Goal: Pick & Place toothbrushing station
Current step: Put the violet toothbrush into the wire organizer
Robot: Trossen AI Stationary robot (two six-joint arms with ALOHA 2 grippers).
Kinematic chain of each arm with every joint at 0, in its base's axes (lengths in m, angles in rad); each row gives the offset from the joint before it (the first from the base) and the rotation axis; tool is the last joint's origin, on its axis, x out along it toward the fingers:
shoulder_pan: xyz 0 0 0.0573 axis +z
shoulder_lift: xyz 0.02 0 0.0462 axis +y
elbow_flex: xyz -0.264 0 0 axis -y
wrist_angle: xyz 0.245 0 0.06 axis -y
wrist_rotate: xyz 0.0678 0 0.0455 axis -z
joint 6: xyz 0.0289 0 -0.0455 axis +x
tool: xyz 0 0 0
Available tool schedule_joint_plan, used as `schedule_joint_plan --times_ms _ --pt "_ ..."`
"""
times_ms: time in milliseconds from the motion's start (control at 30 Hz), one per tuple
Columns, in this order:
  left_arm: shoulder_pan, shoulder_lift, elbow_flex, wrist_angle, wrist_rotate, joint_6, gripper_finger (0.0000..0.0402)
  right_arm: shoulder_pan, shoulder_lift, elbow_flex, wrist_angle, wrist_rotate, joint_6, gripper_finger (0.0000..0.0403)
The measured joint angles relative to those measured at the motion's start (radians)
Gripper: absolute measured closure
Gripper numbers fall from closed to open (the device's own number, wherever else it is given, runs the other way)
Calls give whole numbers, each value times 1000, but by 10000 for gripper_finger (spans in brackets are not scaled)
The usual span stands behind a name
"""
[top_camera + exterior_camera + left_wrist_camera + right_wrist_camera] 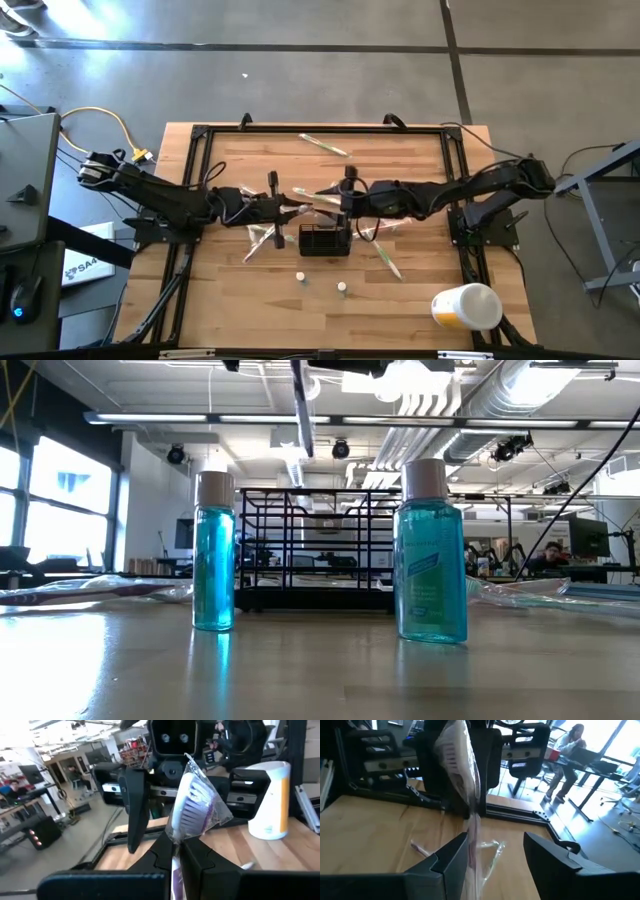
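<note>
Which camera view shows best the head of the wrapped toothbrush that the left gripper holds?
The left wrist view: the wrapped toothbrush stands close above the shut left gripper, bristles plain. The right wrist view shows it through blurred wrap. The high view shows only a pale sliver. The low view does not clearly show it.

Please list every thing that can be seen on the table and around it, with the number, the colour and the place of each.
caddy: one, black wire, middle of the table
bottles: two, blue liquid with white caps, on the near side of the caddy
cup: one, white and yellow, near right corner
loose toothbrushes: at least three, in clear wrappers, one by the far edge, others on either side of the caddy
held toothbrush: one, wrapped, purple bristles, above the table between the two grippers
table: one, light wood, with a black frame
person: at least one, seated in the room behind
left gripper: shut on the held toothbrush
right gripper: open, fingers either side of the wrapper
</note>
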Motion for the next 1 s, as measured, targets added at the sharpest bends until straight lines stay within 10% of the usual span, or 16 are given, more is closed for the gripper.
schedule_joint_plan --times_ms 1000 --pt "47 13 0 94 -23 -19 394 -65 25 0 121 -186 -90 263"
